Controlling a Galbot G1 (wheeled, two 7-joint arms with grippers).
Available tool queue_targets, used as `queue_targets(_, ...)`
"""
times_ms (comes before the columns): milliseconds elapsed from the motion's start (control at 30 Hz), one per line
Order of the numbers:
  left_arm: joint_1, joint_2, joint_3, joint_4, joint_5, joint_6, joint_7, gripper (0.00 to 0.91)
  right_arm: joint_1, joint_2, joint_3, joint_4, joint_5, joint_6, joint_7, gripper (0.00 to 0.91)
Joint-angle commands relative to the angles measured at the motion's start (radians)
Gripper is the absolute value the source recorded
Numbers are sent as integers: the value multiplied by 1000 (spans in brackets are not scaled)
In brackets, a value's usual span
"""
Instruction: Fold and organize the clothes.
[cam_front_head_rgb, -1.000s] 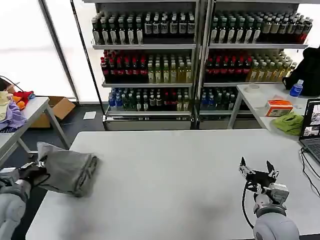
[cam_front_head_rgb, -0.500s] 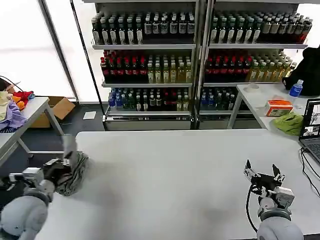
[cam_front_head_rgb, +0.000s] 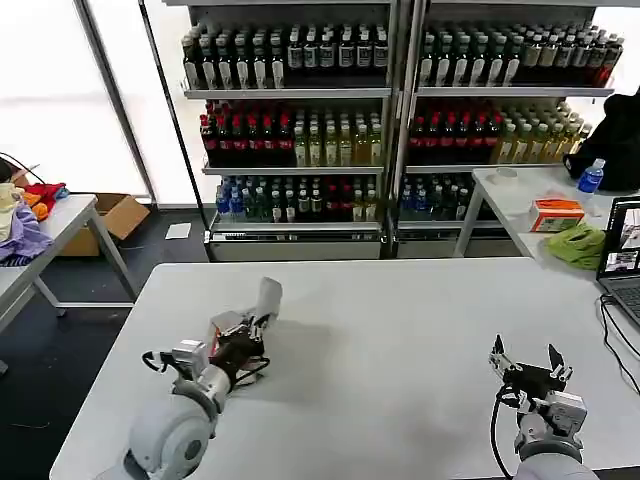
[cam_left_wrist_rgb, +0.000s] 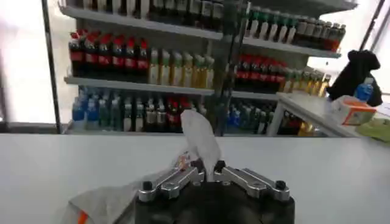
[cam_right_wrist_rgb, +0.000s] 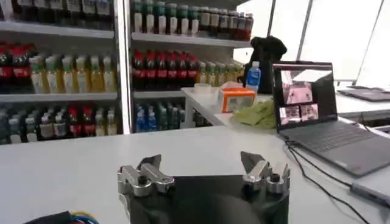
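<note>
A grey T-shirt (cam_left_wrist_rgb: 200, 139) is pinched in my left gripper (cam_left_wrist_rgb: 205, 168), which is shut on it. A fold of the shirt (cam_left_wrist_rgb: 100, 199) stands up from the jaws. More of it trails beside the gripper, with a bit of its orange-red neck strip (cam_left_wrist_rgb: 81, 217) showing. In the head view my left gripper (cam_front_head_rgb: 254, 322) is over the left middle of the white table (cam_front_head_rgb: 400, 330), with a flap of the grey T-shirt (cam_front_head_rgb: 268, 298) rising above it. My right gripper (cam_front_head_rgb: 527, 362) hovers open and empty near the table's front right (cam_right_wrist_rgb: 204, 170).
Shelves of bottles (cam_front_head_rgb: 390, 120) stand behind the table. A side table at the right carries a laptop (cam_front_head_rgb: 622, 250), a lime-green cloth (cam_front_head_rgb: 578, 246), an orange box (cam_front_head_rgb: 557, 214) and a blue bottle (cam_front_head_rgb: 591, 177). Coloured garments (cam_front_head_rgb: 22, 225) lie on a table at the left.
My left arm has swung from the table's left edge toward the middle, dragging the grey T-shirt with it. The spread bundle is now bunched at the gripper. The right gripper drifted slightly nearer.
</note>
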Motion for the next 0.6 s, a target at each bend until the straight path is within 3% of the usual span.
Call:
queue_targets(33, -91, -85, 158, 72, -6, 5, -15, 0, -10, 29, -17, 4, -48, -11, 5, 907)
queue_targets(67, -88, -86, 157, 70, -14, 5, -7, 725, -5, 30, -23, 1, -54, -13, 6, 907)
queue_targets(100, -87, -91, 156, 66, -26, 5, 5, 907, 0, 32, -27, -1, -57, -16, 6, 907)
queue_targets(233, -78, -114, 152, 61, -81, -29, 67, 907, 18, 34, -47, -5, -49, -28, 10, 907)
queue_targets(400, -71, -126, 141, 40, -85, -10, 48, 907, 47, 24, -71, -7, 39, -74, 20, 907)
queue_targets(600, -62, -81, 83, 34, -74, -5, -2, 907, 91, -34, -142, -41, 168, -92, -26, 907)
